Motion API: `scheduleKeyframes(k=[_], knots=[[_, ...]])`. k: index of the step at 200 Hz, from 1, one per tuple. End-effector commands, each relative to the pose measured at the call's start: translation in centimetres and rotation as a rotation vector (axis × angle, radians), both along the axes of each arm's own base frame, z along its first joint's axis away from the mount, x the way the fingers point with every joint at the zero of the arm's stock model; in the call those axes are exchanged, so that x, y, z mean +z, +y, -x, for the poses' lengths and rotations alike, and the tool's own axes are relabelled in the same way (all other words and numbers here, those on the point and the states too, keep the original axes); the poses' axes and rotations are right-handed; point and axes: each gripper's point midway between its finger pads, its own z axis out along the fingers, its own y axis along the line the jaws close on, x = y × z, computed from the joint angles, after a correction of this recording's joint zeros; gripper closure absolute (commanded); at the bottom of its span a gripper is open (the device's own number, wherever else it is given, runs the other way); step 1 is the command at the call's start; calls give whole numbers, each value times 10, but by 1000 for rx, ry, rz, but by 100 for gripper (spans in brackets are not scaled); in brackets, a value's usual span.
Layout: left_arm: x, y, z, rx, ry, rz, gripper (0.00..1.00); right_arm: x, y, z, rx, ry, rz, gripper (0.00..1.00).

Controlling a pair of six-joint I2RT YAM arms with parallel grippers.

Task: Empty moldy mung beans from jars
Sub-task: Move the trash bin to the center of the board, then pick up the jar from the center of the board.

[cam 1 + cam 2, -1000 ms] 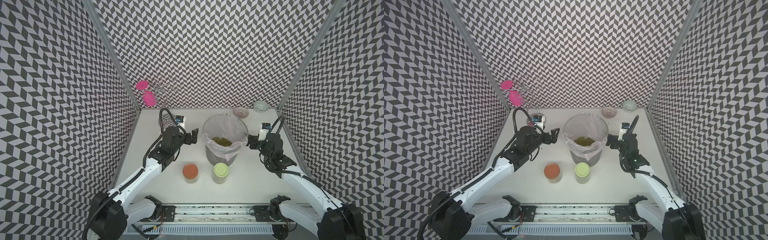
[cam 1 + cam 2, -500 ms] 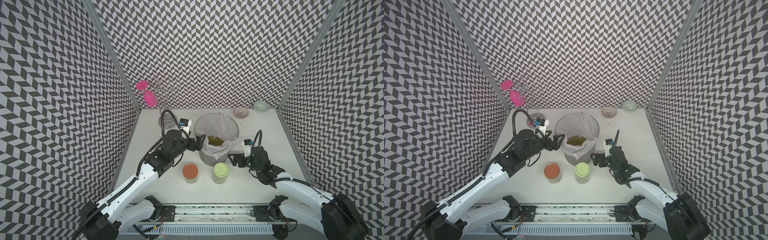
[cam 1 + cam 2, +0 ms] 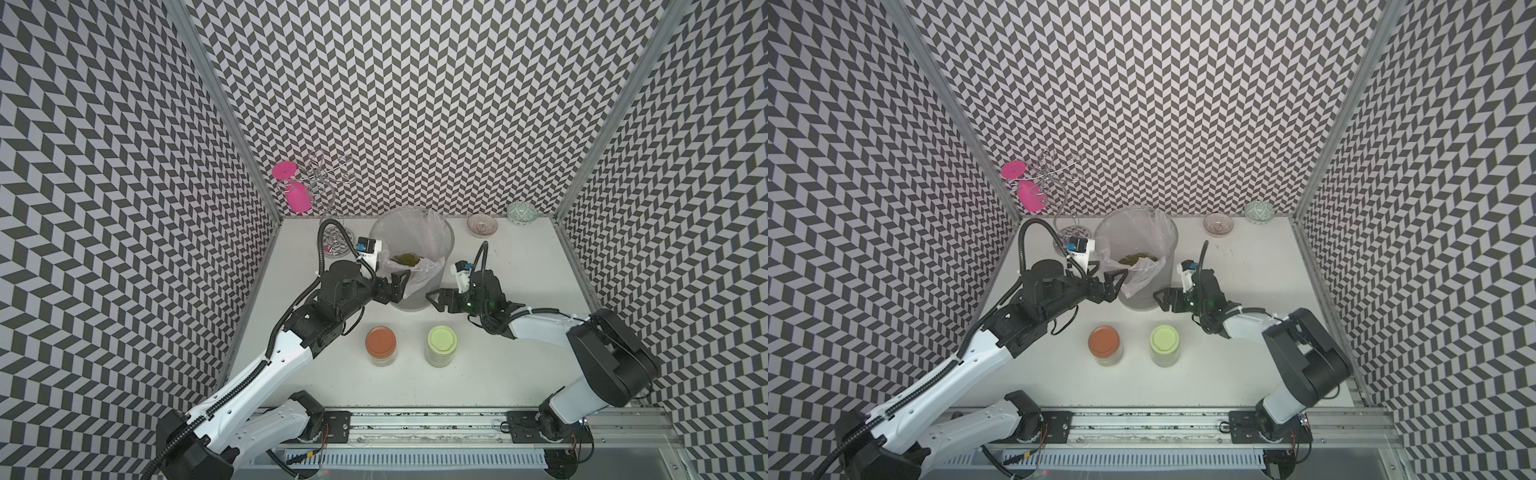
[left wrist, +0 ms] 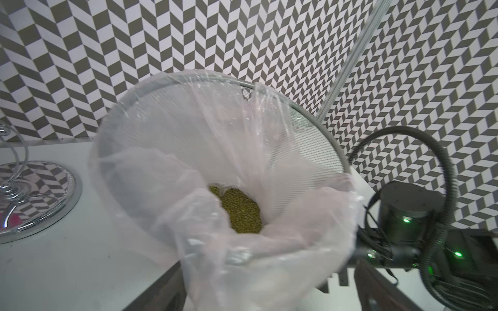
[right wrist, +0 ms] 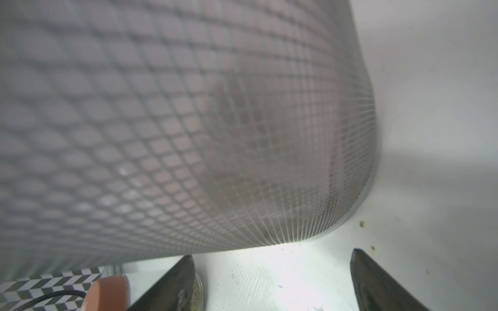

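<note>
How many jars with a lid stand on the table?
2. The orange-lid jar stands upright in front of the bin, toward the left arm's side. The green-lid jar stands upright beside it, toward the right arm's side. No other jar shows.

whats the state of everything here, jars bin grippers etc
orange-lidded jar: upright, lid on
green-lidded jar: upright, lid on
bin: upright, bag-lined, open top
mung beans: lying in the bin's bag
left gripper: open, at the bin's bag overhang
right gripper: open, low beside the bin
pink goblet: hanging upside down on rack
</note>
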Motion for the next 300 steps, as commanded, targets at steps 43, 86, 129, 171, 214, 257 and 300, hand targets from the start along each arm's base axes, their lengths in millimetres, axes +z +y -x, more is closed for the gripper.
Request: scheduleKeyframes(k=[43, 86, 129, 171, 214, 257, 300], knots=[[26, -16, 9, -100, -65, -34, 0, 59, 36, -87, 33, -193, -48, 12], [9, -40, 27, -207, -45, -85, 0, 68, -10, -47, 110, -221, 12, 13], [-28, -90, 82, -468, 29, -137, 0, 53, -46, 29, 146, -230, 100, 10], [-85, -121, 131, -621, 127, -259, 0, 40, -80, 54, -50, -145, 72, 10], [-131, -136, 141, -639, 180, -363, 0, 15, -110, 60, -237, -50, 85, 10], [-158, -138, 122, -552, 171, -427, 0, 3, -119, 62, -242, -25, 81, 10], [-153, -142, 109, -472, 121, -460, 0, -1, -112, 65, -189, -15, 70, 10]])
